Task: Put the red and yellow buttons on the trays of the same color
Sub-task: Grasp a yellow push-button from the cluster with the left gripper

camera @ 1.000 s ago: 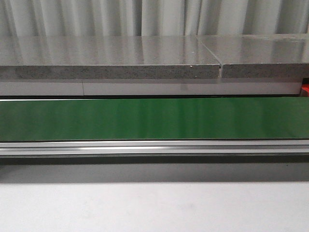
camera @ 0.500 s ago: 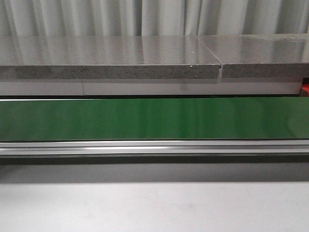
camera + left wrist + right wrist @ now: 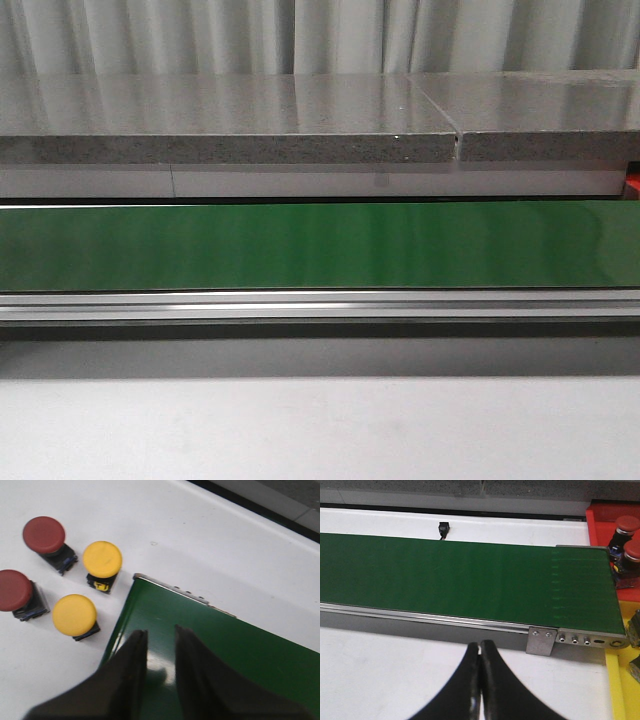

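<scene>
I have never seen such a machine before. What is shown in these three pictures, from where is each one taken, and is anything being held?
It is a robot with two arms. The front picture looks forward over the table and shows only a green belt with a grey shelf behind; no arm appears there.

The other two pictures come from cameras on the wrists. The left one shows the left hand, slightly open and empty, above one end of the belt. Beside that end, on the white table, stand two red buttons and two yellow buttons.

The right one shows the right hand, shut and empty, near the belt's other end. There a red tray already holds red buttons, and a yellow tray lies beside it.
</scene>
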Controlling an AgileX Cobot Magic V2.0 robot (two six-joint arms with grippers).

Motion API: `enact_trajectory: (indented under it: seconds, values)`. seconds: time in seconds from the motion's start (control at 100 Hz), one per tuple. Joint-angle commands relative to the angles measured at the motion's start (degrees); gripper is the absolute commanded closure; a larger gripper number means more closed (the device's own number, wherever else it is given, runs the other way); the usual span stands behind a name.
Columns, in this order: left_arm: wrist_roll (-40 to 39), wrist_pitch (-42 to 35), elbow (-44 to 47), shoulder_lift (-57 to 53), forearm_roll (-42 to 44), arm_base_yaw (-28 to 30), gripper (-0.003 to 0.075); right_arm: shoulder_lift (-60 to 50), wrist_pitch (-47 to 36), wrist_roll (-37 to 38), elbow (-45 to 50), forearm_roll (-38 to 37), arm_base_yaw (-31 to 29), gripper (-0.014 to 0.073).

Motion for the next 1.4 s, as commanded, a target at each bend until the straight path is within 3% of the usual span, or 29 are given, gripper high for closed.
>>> enact_trajectory:
  seconds: [0.0, 0.03, 0.1, 0.29, 0.72, 1.16, 1.39]
  values:
    - [0.08, -0.55, -2.22, -0.61, -0.71, 2.43, 0.0304, 0.39, -3.95, -0.45, -1.36, -0.33, -0.01, 0.0658]
    - [-0.18, 0.05, -2.35, -0.11, -0.71, 3.28, 0.0243, 0.39, -3.95, -0.45, -1.36, -0.33, -0.01, 0.0658]
    - [-0.72, 2.49, -2.81, 0.83, -0.71, 5.24, 0.0185, 0.39, -3.95, -0.45, -1.36, -0.33, -0.01, 0.0658]
    - [-1.60, 10.64, -7.01, 5.03, -1.23, 9.26, 0.0186, 0.39, -3.95, -0.45, -1.36, -0.33, -0.01, 0.0658]
    - [-8.36, 29.11, -25.20, 21.70, -2.67, 9.73, 0.0187, 0.39, -3.95, -0.45, -1.36, -0.33, -0.01, 0.0658]
    - [-12.25, 30.92, -28.91, 28.89, -1.45, 9.73, 0.0200, 0.39, -3.95, -0.45, -1.36, -0.33, -0.01, 0.0658]
    - [-12.25, 30.80, -28.91, 29.13, 0.41, 9.73, 0.0294, 0.39, -3.95, -0.45, -1.36, -0.33, -0.01, 0.0658]
